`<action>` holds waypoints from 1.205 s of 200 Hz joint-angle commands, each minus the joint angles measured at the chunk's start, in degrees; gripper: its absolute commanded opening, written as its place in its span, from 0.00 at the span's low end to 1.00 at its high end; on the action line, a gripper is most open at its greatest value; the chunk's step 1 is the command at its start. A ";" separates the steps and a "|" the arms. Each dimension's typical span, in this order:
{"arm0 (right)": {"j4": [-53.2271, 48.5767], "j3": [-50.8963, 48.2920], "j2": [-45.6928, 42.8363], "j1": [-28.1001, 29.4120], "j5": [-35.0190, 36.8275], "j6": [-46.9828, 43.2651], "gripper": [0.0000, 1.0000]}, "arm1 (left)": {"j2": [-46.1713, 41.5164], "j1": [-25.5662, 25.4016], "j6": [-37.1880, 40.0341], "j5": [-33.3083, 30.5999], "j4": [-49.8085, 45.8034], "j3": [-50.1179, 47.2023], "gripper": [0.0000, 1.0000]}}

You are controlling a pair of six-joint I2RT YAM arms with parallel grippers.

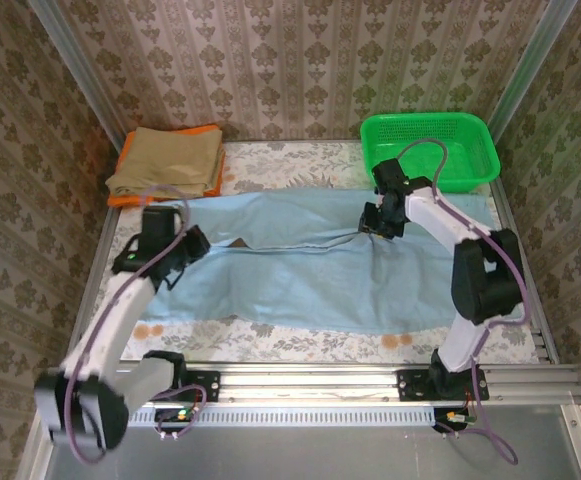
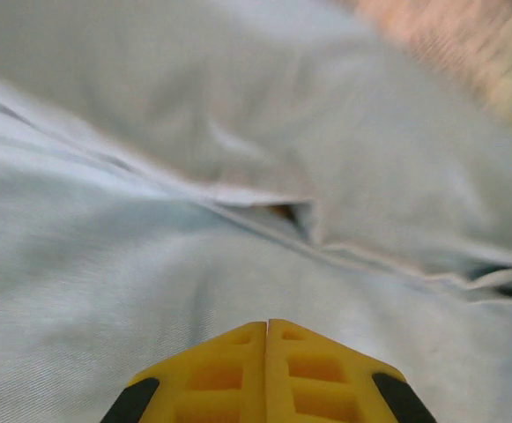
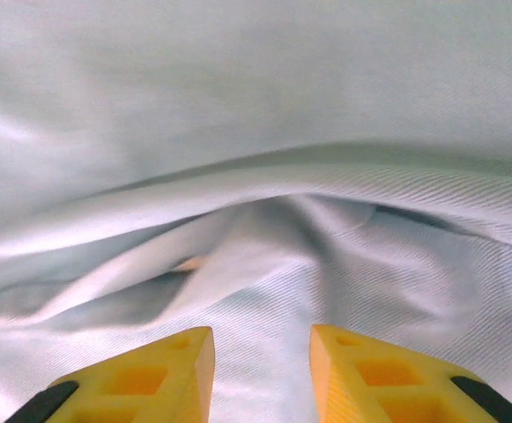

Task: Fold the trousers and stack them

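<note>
Orange cloth [image 1: 120, 199] lies in the far left corner of the tabletop [image 1: 270, 342], with a pair of tan trousers [image 1: 166, 160] folded on top of it. Just in front of that pile, the left arm reaches in over the left end of the light sky-blue trousers [image 1: 300, 268]. The left fingers [image 2: 266, 352] are pressed tightly together, yellow tip against yellow tip, and no fabric shows between them. They sit well above the blue cloth, and a raised hem or fold edge runs across the wrist view.

The blue trousers are spread flat and sideways across the middle of the tabletop. They cover most of its width, and a long crease or gap runs between the far half and the near half. I cannot tell which end is the waist.

Further right, the right arm bends down over the long crease in the trousers. The right fingers [image 1: 372, 224] stand apart over a rumpled ridge of blue fabric and grip nothing.

A green basket [image 1: 432, 152] sits in the far right corner, beyond the trousers.
</note>
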 commanded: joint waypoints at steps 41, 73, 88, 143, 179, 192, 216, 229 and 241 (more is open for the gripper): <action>8.27 -14.08 -13.20 5.85 -6.35 5.10 0.41 | -12.30 28.87 -3.74 -1.21 -28.53 -4.86 0.28; 9.52 -16.37 -13.98 6.34 -8.94 4.01 0.41 | -8.82 36.24 -9.97 -0.55 -25.80 -10.12 0.40; 9.09 -16.03 -13.86 6.32 -9.48 3.30 0.41 | -9.12 35.01 -16.76 -3.95 -24.38 -12.18 0.42; 2.76 -11.79 -14.05 6.84 -9.81 1.45 0.43 | -10.87 30.77 -23.46 -18.12 -15.59 -18.61 0.59; -0.76 -11.02 -14.24 6.90 -8.75 2.09 0.43 | -8.34 29.38 -23.58 -21.91 -11.11 -20.52 0.61; -1.92 -10.35 -14.25 6.92 -8.83 2.19 0.43 | -7.01 29.60 -21.86 -22.92 -9.01 -20.37 0.60; -2.85 -9.78 -14.69 6.95 -8.42 3.12 0.44 | -3.81 31.01 -19.25 -23.56 -6.07 -20.24 0.56; -2.78 -9.78 -14.78 7.01 -8.70 3.91 0.43 | -2.05 31.91 -18.46 -22.18 -4.14 -20.60 0.54; -2.69 -9.70 -14.95 7.06 -8.47 4.41 0.44 | -0.69 32.15 -18.66 -21.75 -3.79 -20.76 0.50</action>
